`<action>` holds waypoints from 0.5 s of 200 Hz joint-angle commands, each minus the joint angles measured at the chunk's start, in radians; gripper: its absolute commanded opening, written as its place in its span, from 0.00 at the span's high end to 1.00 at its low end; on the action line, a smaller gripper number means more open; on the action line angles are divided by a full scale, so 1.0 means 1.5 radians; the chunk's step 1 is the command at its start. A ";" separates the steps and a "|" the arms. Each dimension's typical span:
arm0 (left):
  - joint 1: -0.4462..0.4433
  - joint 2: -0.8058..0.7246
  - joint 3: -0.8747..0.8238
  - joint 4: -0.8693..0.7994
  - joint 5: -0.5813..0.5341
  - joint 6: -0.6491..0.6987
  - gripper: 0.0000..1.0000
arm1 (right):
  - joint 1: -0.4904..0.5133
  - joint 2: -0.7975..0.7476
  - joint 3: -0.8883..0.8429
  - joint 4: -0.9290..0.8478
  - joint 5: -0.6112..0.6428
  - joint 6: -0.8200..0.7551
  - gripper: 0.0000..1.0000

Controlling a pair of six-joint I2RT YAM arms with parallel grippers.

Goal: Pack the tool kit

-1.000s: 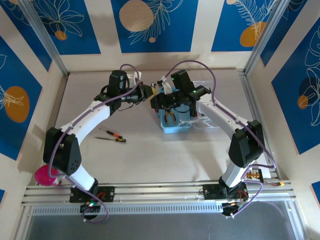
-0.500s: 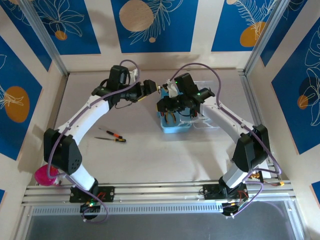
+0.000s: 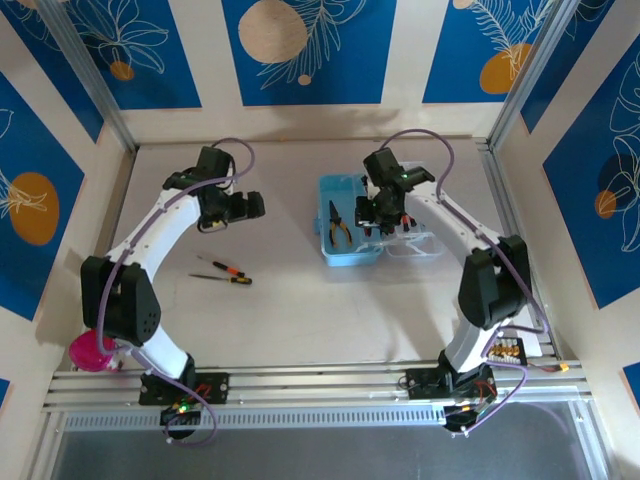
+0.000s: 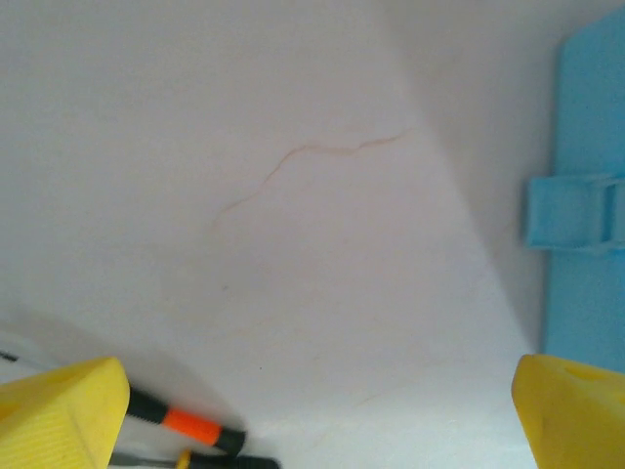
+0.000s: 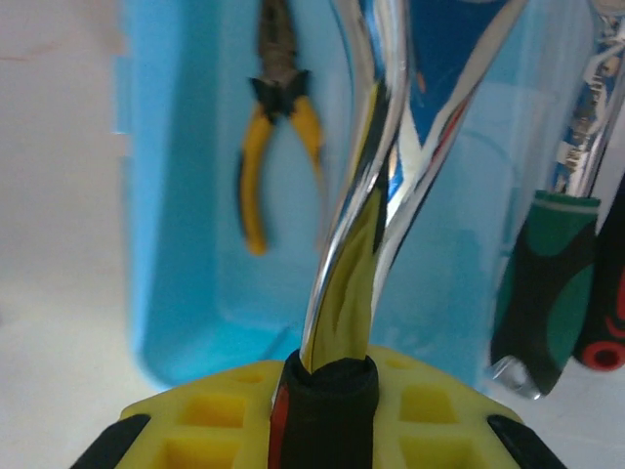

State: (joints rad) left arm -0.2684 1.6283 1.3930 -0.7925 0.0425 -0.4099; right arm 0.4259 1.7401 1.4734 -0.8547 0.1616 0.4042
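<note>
**A:** While we go from the left, what is there to pack?

**B:** Some of it lies loose. Past the pink cup [image 3: 93,352] at the near-left corner of the table [image 3: 300,320], two slim screwdrivers [image 3: 225,268] lie side by side, black-handled with orange marks. The left gripper [image 3: 250,205] hangs above bare table beyond them, jaws spread wide, holding nothing.

**A:** And the case?

**B:** The case [image 3: 350,256] sits right of centre. It is a light-blue, translucent rectangular tray with a latch [image 4: 571,210] on its left edge. Its clear lid [image 3: 415,245] lies swung open to the right.

**A:** Count what's inside.

**B:** One pair of pliers [image 5: 278,137], yellow-handled, lies flat on the left of the tray. Two more handles [image 5: 547,283] show toward its right, one green and black, one red and black.

**A:** The right gripper?

**B:** The right gripper [image 3: 372,215] hovers over the case, clamped on the black handle of one shiny chrome tool [image 5: 366,176] whose shaft points into the tray. I cannot tell which tool it is.

**A:** The surroundings?

**B:** The table is pale grey with a faint hairline mark [image 4: 312,156]. Aluminium rails [image 3: 320,385] run along its near edge. The cream walls [image 3: 205,60] carry blue panels [image 3: 330,70] with orange discs and white leaf outlines.
</note>
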 commanded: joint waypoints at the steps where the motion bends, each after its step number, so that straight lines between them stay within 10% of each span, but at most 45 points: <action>1: 0.003 -0.009 -0.017 -0.028 -0.040 0.040 0.00 | 0.000 0.036 0.055 -0.030 0.069 -0.019 1.00; 100: 0.009 -0.032 -0.077 -0.006 -0.038 0.032 0.00 | -0.003 0.106 0.103 -0.056 0.137 -0.035 0.96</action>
State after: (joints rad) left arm -0.2638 1.6104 1.2835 -0.8013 -0.0021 -0.3641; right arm 0.4248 1.8893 1.6024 -0.9302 0.3523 0.3672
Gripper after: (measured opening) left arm 0.997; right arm 0.199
